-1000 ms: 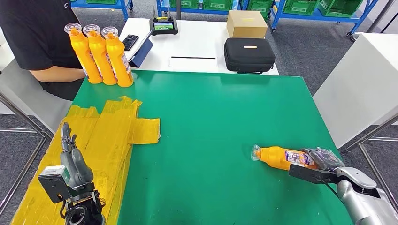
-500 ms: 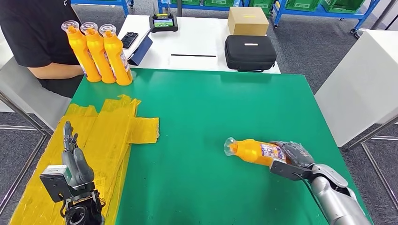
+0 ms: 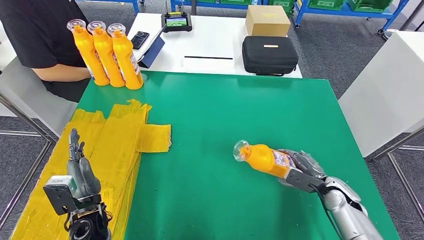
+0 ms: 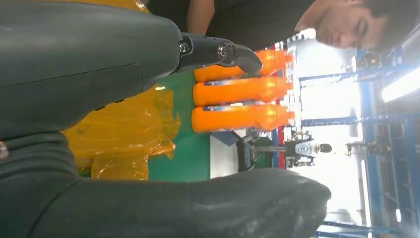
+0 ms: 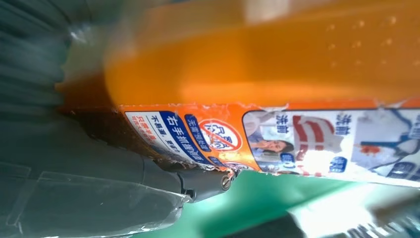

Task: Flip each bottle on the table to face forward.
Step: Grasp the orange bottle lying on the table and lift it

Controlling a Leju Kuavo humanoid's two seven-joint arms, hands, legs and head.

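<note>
Three bottles (image 3: pixel 109 54) stand upright in a row at the table's (image 3: pixel 225 120) far left corner — seemingly done, full of orange liquid. The fourth bottle (image 3: pixel 262 158) — also full — is gripped near its base by the right hand (image 3: pixel 302 167), tilted over the near right, not yet stood up. The left hand (image 3: pixel 79 167) is open, fingers spread, holding nothing.

We see an orange bottle (image 5: pixel 277 54) pressed close against the lens, its body running from 9 toward 3 o'clock. Its printed label (image 5: pixel 277 141) — blue and white panels with a red prohibition sign — faces us. Our right hand (image 5: pixel 99 173) grips it from 8 o'clock, one dark finger (image 5: pixel 203 184) on the label's edge. Green table (image 5: pixel 257 198) shows at 6 o'clock.
</note>
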